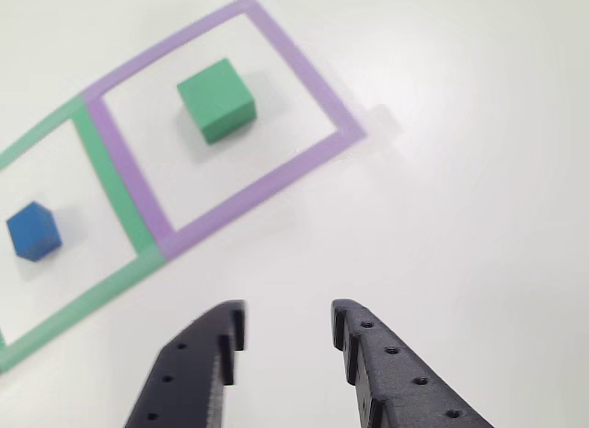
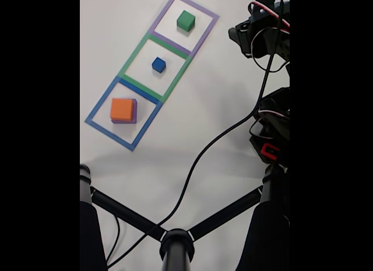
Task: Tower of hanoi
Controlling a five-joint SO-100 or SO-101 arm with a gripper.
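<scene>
Cubes numbered four for you: green cube (image 2: 186, 20), blue cube (image 2: 158, 64), orange cube (image 2: 121, 109) on purple cube (image 2: 134, 111); your gripper (image 1: 287, 327) hung agape.

A green cube (image 1: 217, 99), blue cube (image 1: 33, 231) and orange block (image 2: 122, 109) sit in purple, green and blue outlines.

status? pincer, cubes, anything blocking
Pincer open, empty, outside the purple square. Green cube alone inside it; blue cube next square. Path clear.
</scene>
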